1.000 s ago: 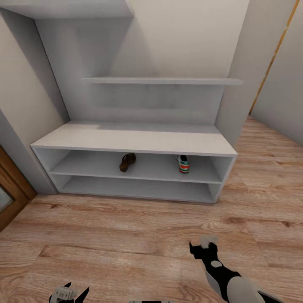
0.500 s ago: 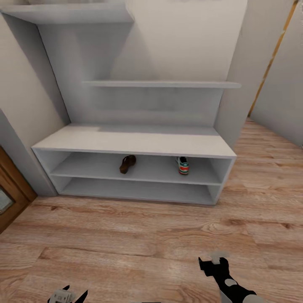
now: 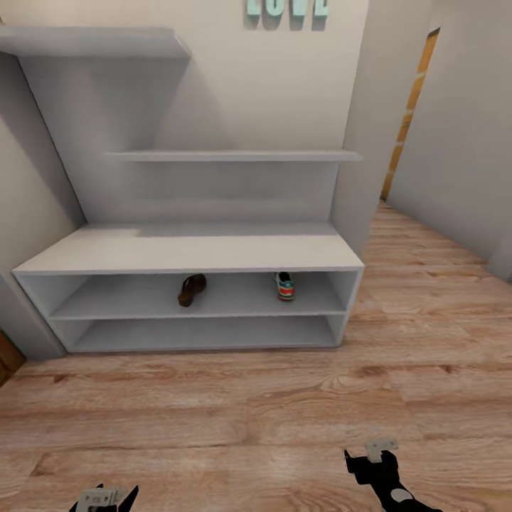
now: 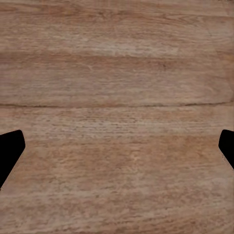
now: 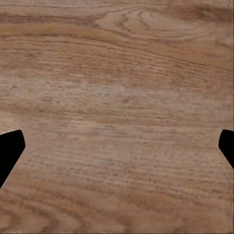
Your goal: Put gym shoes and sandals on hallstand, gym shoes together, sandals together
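We face the hallstand (image 3: 188,250), where one brown sandal (image 3: 192,289) and one gym shoe (image 3: 285,285) sit well apart on its upper shelf, while our left hand (image 4: 117,146) and right hand (image 5: 117,146) hang wide open and empty over the corridor floor (image 3: 256,412), likely ready for the missing mates.

the hallstand (image 3: 192,249) is pale grey, the sandal (image 3: 192,289) dark brown, the gym shoe (image 3: 285,286) white, green and red, the corridor floor (image 3: 284,398) light brown wood-grain.
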